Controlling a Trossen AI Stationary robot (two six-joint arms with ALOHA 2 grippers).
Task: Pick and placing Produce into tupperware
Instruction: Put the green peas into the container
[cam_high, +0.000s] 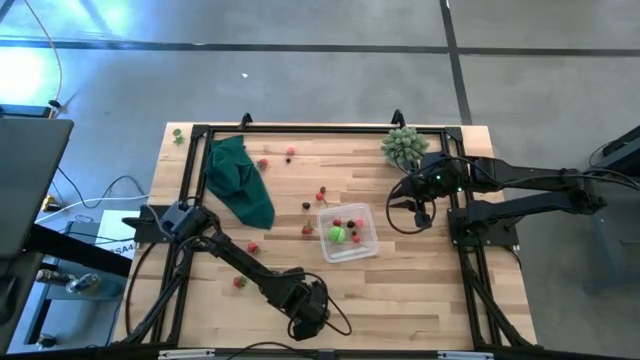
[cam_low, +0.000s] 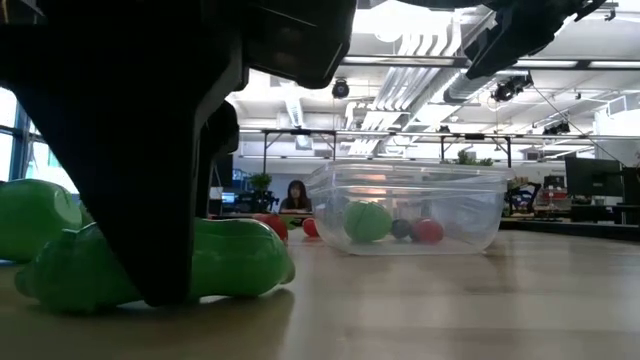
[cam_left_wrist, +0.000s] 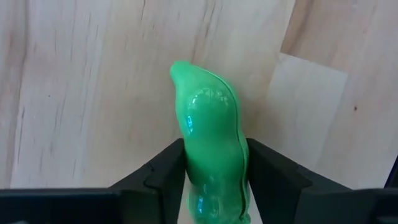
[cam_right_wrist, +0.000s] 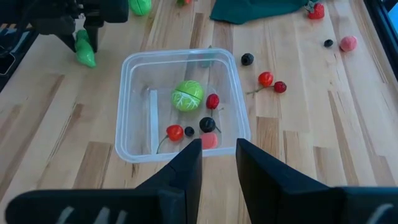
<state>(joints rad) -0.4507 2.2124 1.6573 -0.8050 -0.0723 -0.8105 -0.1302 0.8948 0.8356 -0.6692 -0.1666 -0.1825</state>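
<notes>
My left hand (cam_left_wrist: 214, 186) is down on the tabletop (cam_left_wrist: 74, 93) at its near edge, its two dark fingers (cam_left_wrist: 165, 180) set on either side of a glossy green pea pod (cam_left_wrist: 211, 143). The pod lies flat on the pale wood with its long axis running straight out from between my fingers, its pointed tip leading away from my wrist. The fingers are pressed against its flanks, so I judge I am closing on it, though I cannot say the grip is firm yet. It is smooth, hard-looking moulded plastic, bumpy along its length, with a seam running down the back. From table height a second green piece (cam_low: 35, 215) sits just beside the one I straddle. The tupperware (cam_high: 347, 232) lies ahead of that hand and towards my right arm, so the carry goes forward across the planks. It is a clear, thin-walled rectangular tub with rounded corners, already holding a green ball (cam_right_wrist: 187, 96), some red cherries (cam_right_wrist: 175, 132) and dark berries (cam_right_wrist: 207, 124). My right hand (cam_right_wrist: 217, 155) hovers high up, off to the right of the tub, nearer to it than the left, fingers slightly apart and holding nothing. More small red and dark pieces (cam_right_wrist: 272, 83) lie scattered on the wood beyond the tub, near a crumpled dark green cloth (cam_high: 238, 180).
</notes>
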